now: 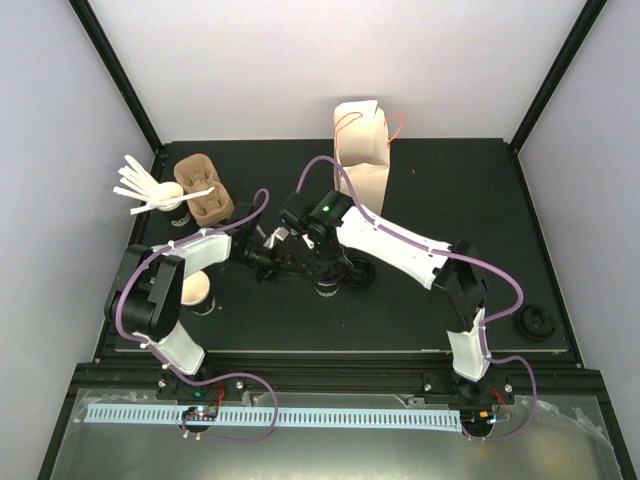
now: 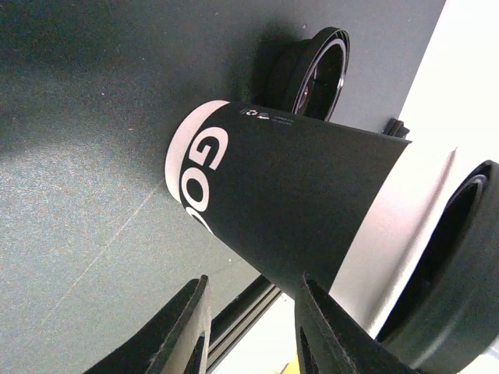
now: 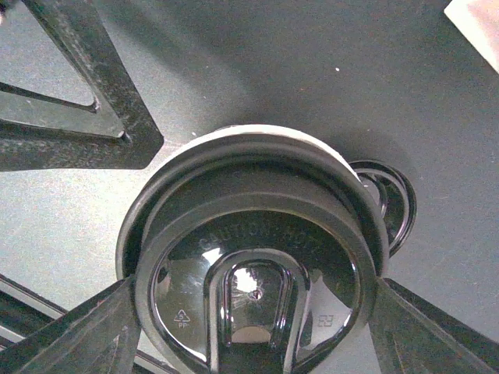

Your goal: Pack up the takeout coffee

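A black paper cup with white lettering [image 2: 288,187] stands mid-table [image 1: 328,287]. A round black lid [image 3: 253,273] rests on its rim. My right gripper [image 3: 253,312] comes from above, its fingers pressed against both sides of that lid. My left gripper [image 2: 253,284] is beside the cup's wall with its jaws partly apart and nothing between them. One of its fingertips [image 2: 312,292] touches the cup and the other stands clear. In the top view both grippers, left [image 1: 268,262] and right [image 1: 325,270], meet at this cup. A second, lidless cup [image 1: 195,290] stands under my left arm.
A loose black lid [image 1: 360,273] lies just right of the cup, and another lid [image 1: 535,323] lies at the mat's right edge. A brown pulp carrier [image 1: 205,195] and a cup of white stirrers [image 1: 172,205] sit at the back left. A paper bag [image 1: 362,150] stands at the back centre.
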